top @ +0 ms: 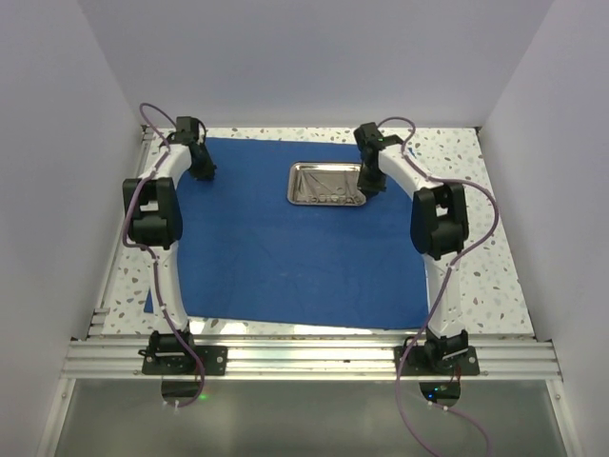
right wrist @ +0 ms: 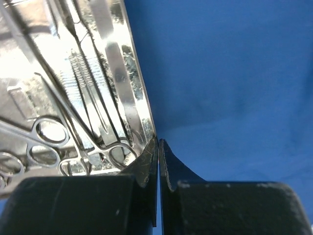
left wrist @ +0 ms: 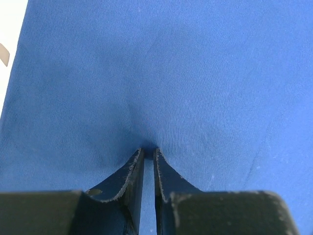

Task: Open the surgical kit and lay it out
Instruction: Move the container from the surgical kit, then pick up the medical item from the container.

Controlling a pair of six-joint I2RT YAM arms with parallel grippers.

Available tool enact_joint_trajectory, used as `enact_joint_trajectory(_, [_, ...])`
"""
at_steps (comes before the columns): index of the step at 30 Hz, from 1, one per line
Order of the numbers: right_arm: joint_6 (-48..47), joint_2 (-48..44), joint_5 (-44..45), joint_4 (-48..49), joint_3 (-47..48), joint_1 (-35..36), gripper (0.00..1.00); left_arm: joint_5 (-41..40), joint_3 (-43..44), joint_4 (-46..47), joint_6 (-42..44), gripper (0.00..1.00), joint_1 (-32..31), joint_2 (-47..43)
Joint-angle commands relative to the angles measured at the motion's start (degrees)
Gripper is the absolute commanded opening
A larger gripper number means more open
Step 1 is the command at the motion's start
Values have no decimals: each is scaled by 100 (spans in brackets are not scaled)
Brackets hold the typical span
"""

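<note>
The royal-blue cloth point(top: 285, 248) lies spread flat on the table. The steel tray point(top: 295, 183) stands on its far middle part, with slim silver instruments point(top: 328, 181) in it. My left gripper point(top: 203, 171) is at the cloth's far left corner. In the left wrist view it point(left wrist: 149, 149) presses down on the cloth point(left wrist: 171, 73), which puckers at its nearly closed tips. My right gripper point(top: 373, 186) is at the tray's right edge. In the right wrist view it point(right wrist: 158, 141) is shut on the tray's rim point(right wrist: 132, 68), beside tweezers point(right wrist: 117, 54) and ring-handled forceps point(right wrist: 66, 139).
The speckled table point(top: 476, 267) shows around the cloth, and at the left edge of the left wrist view point(left wrist: 10, 29). White walls close in the left, right and back. An aluminium rail point(top: 304, 357) runs along the near edge, with both arm bases on it.
</note>
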Motion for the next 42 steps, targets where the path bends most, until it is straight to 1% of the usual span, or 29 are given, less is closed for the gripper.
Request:
enact_joint_trajectory(1, [-29, -429, 411, 110, -295, -443, 0, -63, -79, -133, 204, 17, 42, -253])
enact_joint_trajectory(6, [-73, -385, 551, 163, -410, -655, 0, -10, -202, -133, 204, 17, 42, -429])
enact_joint_trajectory(8, [-125, -271, 534, 119, -270, -655, 0, 7, -220, -159, 204, 17, 42, -499])
enact_joint_trajectory(9, [-134, -218, 534, -64, -147, -655, 2, 8, -220, -185, 204, 17, 42, -525])
enact_joint_trajectory(10, [-143, -113, 560, -144, 80, -655, 19, 8, -238, -194, 204, 17, 42, -595])
enact_joint_trajectory(12, [-152, -95, 630, -276, 249, -655, 35, 8, -290, -212, 195, 18, 25, -701])
enact_joint_trajectory(13, [-169, -112, 700, -294, 354, -664, 57, 8, -369, -203, 186, 20, 7, -832])
enact_joint_trajectory(14, [-187, -182, 762, -311, 416, -655, 65, 138, -413, -203, 177, 22, 7, -912])
enact_joint_trajectory(15, [-213, -226, 832, -425, 582, -664, 73, 148, -501, -186, 169, 32, -19, -1086])
enact_joint_trajectory(17, [-248, -375, 998, -557, 750, -655, 80, 235, -580, -177, 177, 46, -72, -1263])
enact_joint_trajectory(18, [-257, -437, 1008, -653, 820, -664, 80, 253, -633, -142, 186, 52, -151, -1360])
enact_joint_trajectory(19, [-266, -525, 1008, -663, 916, -664, 80, 271, -755, -107, 195, 73, -204, -1587])
enact_joint_trajectory(20, [-327, -691, 852, -646, 935, -620, 79, 254, -843, -63, 204, 90, -213, -1711])
enact_joint_trajectory(21, [-362, -788, 728, -576, 926, -585, 79, 245, -957, 120, 204, 99, -483, -1973])
enact_joint_trajectory(22, [-415, -859, 614, -514, 917, -471, 78, 288, -1202, 227, 221, 100, -572, -2089])
enact_joint_trajectory(25, [-529, -877, 236, -391, 1014, -199, 76, 683, -1519, 333, 186, 100, -836, -2362])
enact_joint_trajectory(26, [-538, -816, 148, -347, 1049, -128, 73, 719, -1625, 342, 143, 100, -941, -2441])
enact_joint_trajectory(29, [-486, -273, -177, -504, 1487, 57, 69, 807, -2214, 473, 98, 95, -1065, -3028])
enact_joint_trajectory(30, [-460, -131, -178, -592, 1584, 83, 68, 807, -2511, 500, 98, 94, -1083, -3161])
enact_joint_trajectory(32, [-381, 80, -187, -733, 1734, 119, 66, 799, -2794, 518, 142, 92, -1092, -3399])
enact_joint_trajectory(33, [-363, 212, -126, -794, 1752, 127, 62, 799, -3030, 509, 160, 90, -1092, -3600])
enact_joint_trajectory(36, [-345, 292, 15, -795, 1656, 127, 55, 746, -3374, 483, 239, 89, -1101, -3987])
enact_joint_trajectory(39, [-354, 406, 226, -909, 1760, 92, 55, 746, -3840, 483, 291, 89, -1101, -4321])
enact_joint_trajectory(42, [-363, 538, 314, -997, 1831, 57, 55, 702, -4017, 456, 318, 88, -1101, -4568])
